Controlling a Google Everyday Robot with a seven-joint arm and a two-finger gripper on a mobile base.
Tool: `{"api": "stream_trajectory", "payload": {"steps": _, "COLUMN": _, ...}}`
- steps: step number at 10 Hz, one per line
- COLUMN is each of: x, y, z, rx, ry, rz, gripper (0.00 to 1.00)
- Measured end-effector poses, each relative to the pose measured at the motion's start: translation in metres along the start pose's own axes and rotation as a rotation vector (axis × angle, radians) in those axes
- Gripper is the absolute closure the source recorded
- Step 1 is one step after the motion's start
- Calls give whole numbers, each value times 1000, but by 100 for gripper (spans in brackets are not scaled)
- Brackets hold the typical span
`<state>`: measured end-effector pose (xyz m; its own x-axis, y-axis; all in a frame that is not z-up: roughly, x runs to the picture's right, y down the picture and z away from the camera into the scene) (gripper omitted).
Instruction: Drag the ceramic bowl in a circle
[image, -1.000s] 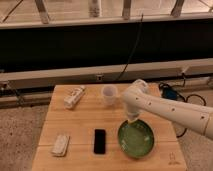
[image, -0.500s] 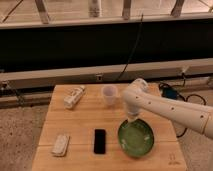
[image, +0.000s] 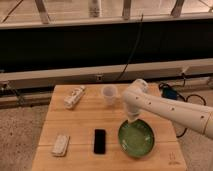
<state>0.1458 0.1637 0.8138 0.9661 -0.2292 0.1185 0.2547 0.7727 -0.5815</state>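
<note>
Bowl: the wide, shallow green glazed ceramic bowl (image: 136, 139) sits near the front right corner of the light wooden table (image: 85, 120).
Gripper: the gripper (image: 132, 120) is at the bowl's back rim, under the white arm (image: 170, 111).
Behind the bowl: a small translucent white cup (image: 109, 95).
Left of the bowl: a flat black phone (image: 100, 141).

Looks like a lab or industrial test area, not a home. Speckled concrete-type floor (image: 20, 130), metal rails/framing (image: 100, 75) w/ dark gap behind, black cable (image: 131, 50) hanging at 12 o'clock. Small wooden table (image: 80, 120) holds test props. Gripper (image: 132, 119) hangs over ceramic bowl (image: 136, 139) at 5 o'clock.
</note>
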Motion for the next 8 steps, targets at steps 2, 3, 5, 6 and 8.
{"api": "stream_trajectory", "payload": {"steps": 2, "x": 0, "y": -1, "z": 0, "rx": 2, "ry": 0, "rz": -5, "gripper": 98}}
{"api": "stream_trajectory", "payload": {"steps": 3, "x": -1, "y": -1, "z": 0, "rx": 2, "ry": -1, "rz": -10, "gripper": 98}}
{"api": "stream_trajectory", "payload": {"steps": 5, "x": 0, "y": -1, "z": 0, "rx": 2, "ry": 0, "rz": -13, "gripper": 98}}
{"api": "stream_trajectory", "payload": {"steps": 6, "x": 0, "y": -1, "z": 0, "rx": 2, "ry": -1, "rz": -15, "gripper": 98}}
{"api": "stream_trajectory", "payload": {"steps": 8, "x": 3, "y": -1, "z": 1, "rx": 1, "ry": -2, "rz": -14, "gripper": 98}}
